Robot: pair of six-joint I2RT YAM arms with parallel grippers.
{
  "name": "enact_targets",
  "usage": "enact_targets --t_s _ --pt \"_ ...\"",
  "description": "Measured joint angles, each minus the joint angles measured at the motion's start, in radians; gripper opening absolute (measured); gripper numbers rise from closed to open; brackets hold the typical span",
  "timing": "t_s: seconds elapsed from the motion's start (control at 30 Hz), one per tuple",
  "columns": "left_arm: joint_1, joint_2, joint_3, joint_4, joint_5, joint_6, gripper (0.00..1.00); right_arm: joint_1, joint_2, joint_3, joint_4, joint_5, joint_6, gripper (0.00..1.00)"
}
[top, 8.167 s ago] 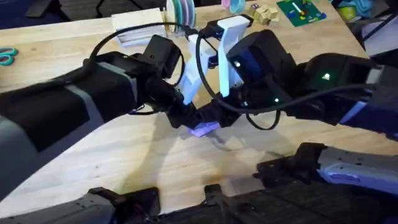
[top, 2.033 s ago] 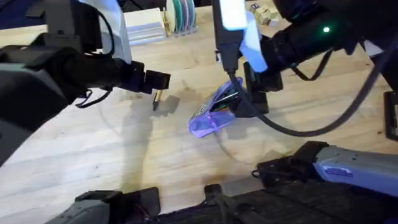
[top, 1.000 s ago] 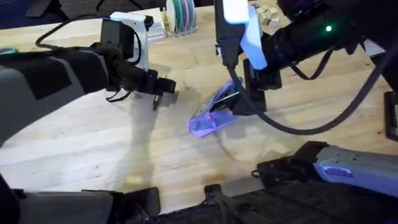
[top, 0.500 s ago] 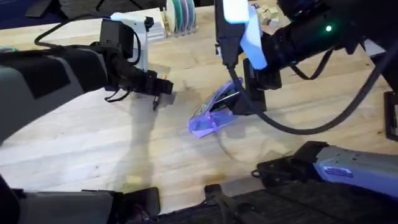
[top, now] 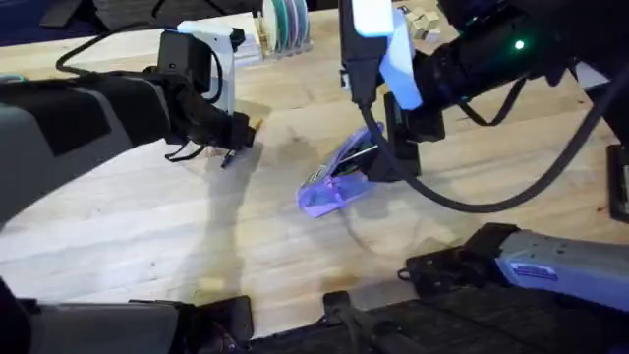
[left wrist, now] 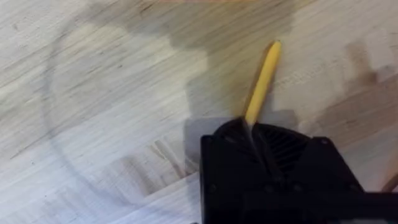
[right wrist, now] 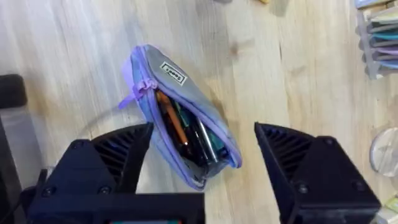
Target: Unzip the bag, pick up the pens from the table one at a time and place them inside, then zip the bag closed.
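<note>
The lavender bag point(top: 332, 185) lies on the table point(top: 147, 236) near the middle, its zipper open. In the right wrist view the bag point(right wrist: 155, 74) holds several pens point(right wrist: 171, 118). My right gripper point(right wrist: 202, 152) is open well above the bag's far end, one finger on each side of it; overhead it is the right gripper point(top: 391, 155). My left gripper point(top: 239, 136) is to the left of the bag, shut on a slim yellow pen point(top: 229, 157) that lies nearly level along the table. The left wrist view shows this pen point(left wrist: 262, 78) sticking out from my left gripper point(left wrist: 254, 127).
At the table's back edge stand a rack of coloured discs point(top: 285, 20), a white box point(top: 218, 44), wooden blocks point(top: 418, 22) and a green board point(top: 477, 18). Bare wood point(top: 177, 246) stretches in front of the left gripper. A dark arm base point(top: 472, 261) sits at the front right.
My left gripper has shifted far to the left, away from the bag, and has just closed on the pen. The right gripper has risen, moved sideways and opened; the bag has stayed put.
</note>
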Motion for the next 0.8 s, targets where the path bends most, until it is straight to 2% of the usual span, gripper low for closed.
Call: enact_targets --t_s 0.33,0.57,0.8 --pt "0.000 0.000 0.002 0.006 0.000 0.000 0.042 0.000 -0.007 0.000 0.000 0.000 0.013 0.998" --pt "0.000 -0.011 0.035 0.003 0.002 0.000 0.043 0.000 -0.100 0.000 -0.010 0.000 0.135 0.998" --pt "-0.013 -0.137 0.063 0.068 0.087 -0.001 0.043 0.000 -0.217 0.000 -0.079 -0.001 0.222 0.997"
